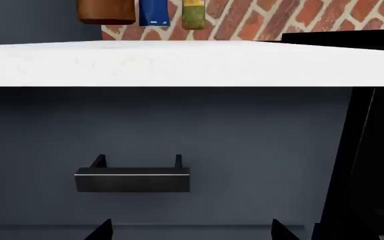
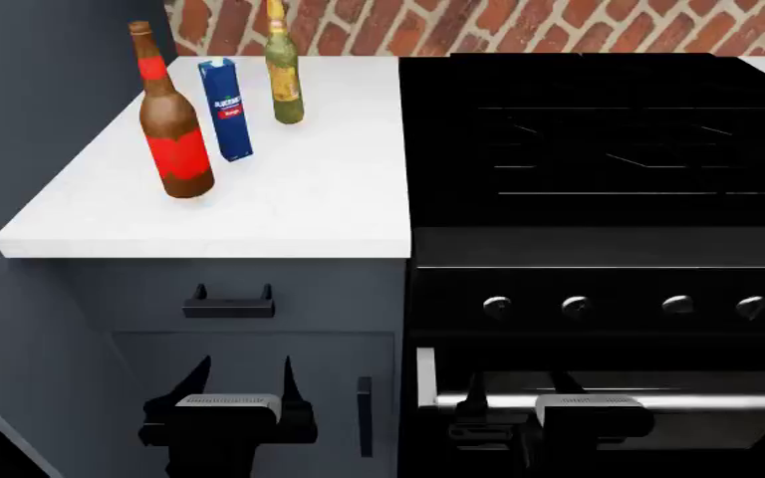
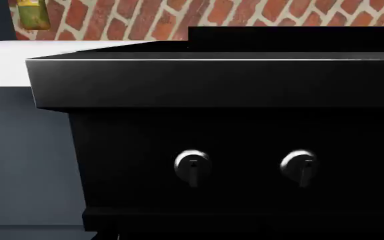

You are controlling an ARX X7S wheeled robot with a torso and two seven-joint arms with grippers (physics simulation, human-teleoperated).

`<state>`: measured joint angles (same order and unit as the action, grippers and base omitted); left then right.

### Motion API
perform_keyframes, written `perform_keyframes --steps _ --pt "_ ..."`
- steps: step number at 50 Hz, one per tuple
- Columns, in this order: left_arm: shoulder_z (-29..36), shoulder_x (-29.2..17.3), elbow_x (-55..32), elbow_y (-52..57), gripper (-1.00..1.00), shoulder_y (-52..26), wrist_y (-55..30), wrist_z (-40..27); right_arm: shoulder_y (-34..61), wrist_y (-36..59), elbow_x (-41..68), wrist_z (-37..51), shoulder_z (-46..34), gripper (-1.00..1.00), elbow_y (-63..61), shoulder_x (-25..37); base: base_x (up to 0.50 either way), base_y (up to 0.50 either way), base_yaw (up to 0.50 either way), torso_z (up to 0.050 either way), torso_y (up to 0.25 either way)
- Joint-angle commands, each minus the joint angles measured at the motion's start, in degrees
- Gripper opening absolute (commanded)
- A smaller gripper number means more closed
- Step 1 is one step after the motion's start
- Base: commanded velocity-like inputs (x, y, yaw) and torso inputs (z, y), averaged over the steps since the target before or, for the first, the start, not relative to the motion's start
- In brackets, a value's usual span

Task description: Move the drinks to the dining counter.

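A red brick wall (image 2: 596, 25) backs a white worktop (image 2: 290, 199) that adjoins a black stove (image 2: 596, 149). On the worktop stand the three drinks, all upright: the tall brown bottle with red labels (image 2: 170, 124) nearest the front edge, the dark-blue juice carton (image 2: 227, 110) just behind and beside it, and the slim olive-green bottle (image 2: 283, 75) farthest back, close to the wall. They stand near one another without touching. Below the worktop a grey-blue drawer front carries a dark handle (image 2: 228, 304); the stove's front shows four round knobs (image 2: 576, 306). Low before the cabinet the left gripper (image 2: 243, 378) hangs with its fingers spread and empty. The right gripper (image 2: 516, 393) sits before the oven door handle (image 2: 596, 401), fingers likewise apart, holding nothing.
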<state>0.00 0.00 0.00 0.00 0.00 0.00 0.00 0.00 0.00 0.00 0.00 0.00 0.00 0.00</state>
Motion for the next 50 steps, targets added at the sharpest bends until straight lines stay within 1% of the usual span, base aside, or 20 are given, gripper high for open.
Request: perform_keyframes --steps 1,4,7,10,12,13,14,15,16,17,19,20,22,23,24,27,31,35,43,50 --pt "0.04 -0.76 -1.97 -0.56 1.00 -0.09 -1.68 -1.58 -0.92 5.88 2.50 0.25 0.12 1.00 -8.59 1.65 0.00 0.00 0.00 0.000 0.000" --pt "2.28 -2.33 -1.13 10.43 1.00 0.59 -10.30 -2.47 -0.92 14.60 6.24 1.50 2.06 1.00 -18.99 2.16 0.00 0.00 0.00 0.000 0.000" --pt "-0.98 -2.86 -4.42 29.85 1.00 -5.51 -30.34 -4.22 3.06 26.93 8.38 1.55 3.07 1.00 -28.54 4.24 0.00 0.00 0.00 0.000 0.000" --pt "0.35 -5.97 -4.36 46.66 1.00 -19.51 -54.93 -3.70 9.29 41.97 8.80 2.23 3.98 1.00 -39.71 7.22 0.00 0.00 0.00 0.000 0.000" --pt "1.26 -9.27 -4.93 55.68 1.00 -36.70 -72.12 -4.01 18.70 57.40 8.72 3.14 4.23 1.00 -50.53 11.77 0.00 0.00 0.00 0.000 0.000" --pt "-0.30 -8.78 -5.99 58.52 1.00 -45.29 -80.72 -2.85 25.83 65.99 11.25 2.83 8.69 1.00 -55.09 10.86 0.00 0.00 0.00 0.000 0.000" --pt "-1.07 -8.81 -6.39 59.29 1.00 -49.29 -89.31 -2.68 29.12 74.43 12.07 2.58 9.39 1.00 -57.10 11.41 0.00 0.00 0.00 0.000 0.000" --pt "-1.87 -10.33 -7.93 58.02 1.00 -52.68 -89.98 -4.58 35.72 81.83 15.84 1.36 12.37 1.00 -59.94 11.38 0.00 0.00 0.00 0.000 0.000" --pt "-6.47 -14.03 -16.53 55.42 1.00 -58.18 -89.99 -11.58 44.31 88.79 24.44 9.60 17.14 1.00 -59.99 13.19 0.00 0.00 0.00 0.000 0.000" --pt "-12.50 -20.97 -25.12 50.66 1.00 -64.13 -89.99 -20.17 49.06 89.98 33.03 18.19 21.52 1.00 -57.51 15.84 0.00 0.00 0.00 0.000 0.000" --pt "4.69 -3.78 -7.93 45.42 1.00 -71.56 -89.94 -2.98 58.66 89.88 50.22 35.38 22.08 1.00 -49.36 22.10 0.00 0.00 0.00 0.000 0.000" --pt "10.15 -0.11 0.66 37.32 1.00 -79.34 -86.15 5.61 64.07 86.64 58.81 43.97 20.30 1.00 -44.31 23.92 0.00 0.00 0.00 0.000 0.000" --pt "15.31 -17.30 -16.53 39.41 1.00 -85.78 -68.96 -11.58 72.35 80.58 76.00 61.16 12.50 1.00 -39.13 28.54 0.00 0.00 0.00 0.000 0.000" --pt "19.25 -25.90 -25.12 38.86 1.00 -94.38 -60.37 -20.17 76.50 81.24 84.60 69.76 8.69 1.00 -39.05 30.59 0.00 0.00 0.00 0.000 0.000" --pt "20.81 -34.49 -33.72 38.40 1.00 -98.58 -59.49 -28.77 77.92 79.77 93.19 78.35 7.05 1.00 -38.28 31.45 0.00 0.00 0.00 0.000 0.000" --pt "24.51 -60.27 -59.50 35.27 1.00 -112.67 -63.53 -54.55 88.43 76.25 116.64 84.58 -0.82 1.00 -34.74 33.07 0.00 0.00 0.00 0.000 0.000" --pt "30.71 -62.69 -93.88 33.34 1.00 -128.52 -66.05 -88.93 96.85 74.12 118.82 88.37 -5.84 1.00 -32.27 34.40 0.00 0.00 0.00 0.000 0.000" --pt "29.61 -65.30 -127.68 33.94 1.00 -124.60 -65.53 -86.37 99.05 72.43 119.52 87.79 -9.25 1.00 -33.22 33.19 0.00 0.00 0.00 0.000 0.000" --pt "26.53 -70.28 -124.87 37.13 1.00 -116.55 -61.22 -82.67 99.60 72.44 119.03 85.51 -10.34 1.00 -35.60 33.03 0.40 0.00 0.00 0.000 0.000" --pt "26.44 -70.75 -123.61 37.61 1.00 -114.94 -60.96 -81.52 96.88 72.19 117.00 83.70 -9.03 1.00 -36.13 33.95 0.50 0.00 0.00 0.000 0.000"
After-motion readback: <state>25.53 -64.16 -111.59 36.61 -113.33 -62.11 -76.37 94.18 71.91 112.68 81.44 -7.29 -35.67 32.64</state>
